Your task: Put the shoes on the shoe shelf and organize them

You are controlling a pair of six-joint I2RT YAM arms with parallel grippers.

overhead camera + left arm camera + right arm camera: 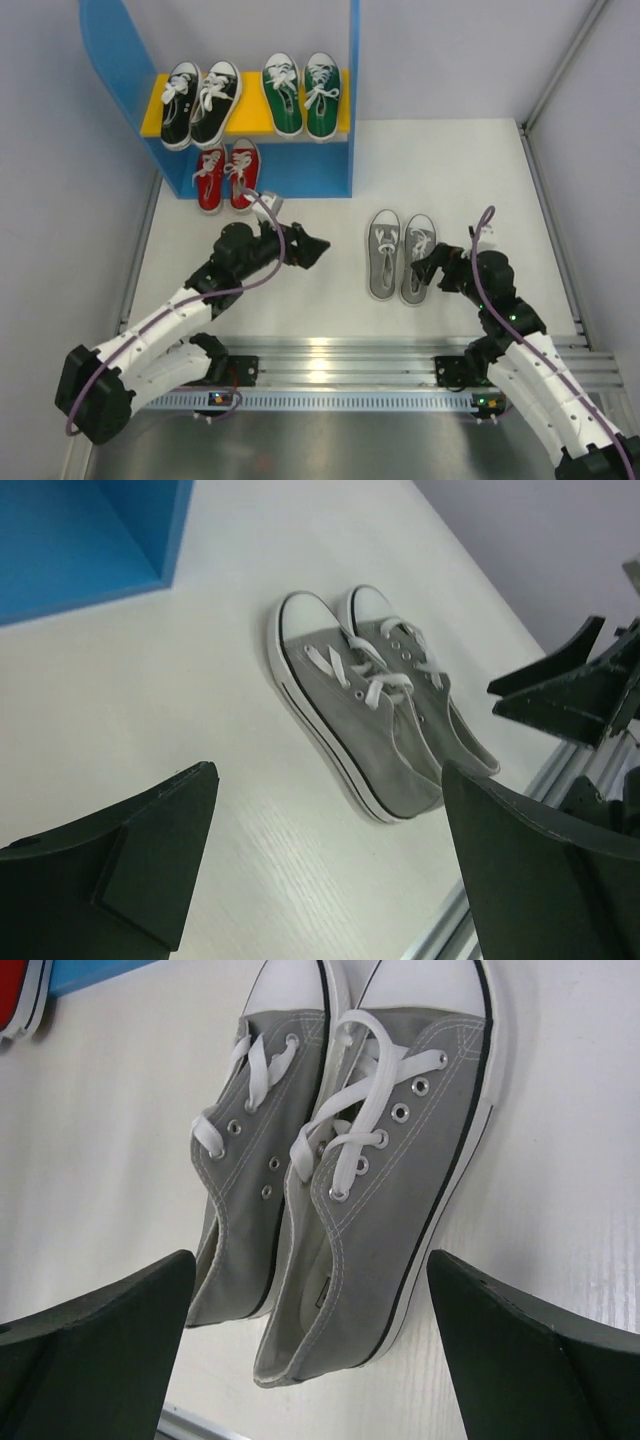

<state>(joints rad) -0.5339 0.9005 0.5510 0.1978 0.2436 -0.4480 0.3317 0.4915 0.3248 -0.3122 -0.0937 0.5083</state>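
While the grey pair (402,256) lies on the white table (300,300), to the right of the shoe shelf (352,90) and apart from it, three pairs occupy the shelf. The grey shoes lie side by side and touching, toes toward the far edge. Each has grey canvas, white laces, a white toe cap and a white sole with a dark stripe.

The black pair (200,103) and the green pair (302,94) stand on the yellow upper board (250,118). The red pair (227,176) sits below, in the left half of the blue lower level.

The right arm reaches forward and left. The right gripper (424,272) sits just at the right side of the grey pair with its jaws spread wide, gripping nothing.

The left arm extends across the table. The left gripper (316,246) points right, toward the grey pair, near the red pair. Its jaws are also wide apart and empty.

A purple cable (262,270) runs along the left arm. Bare table lies between the left gripper and the grey pair.
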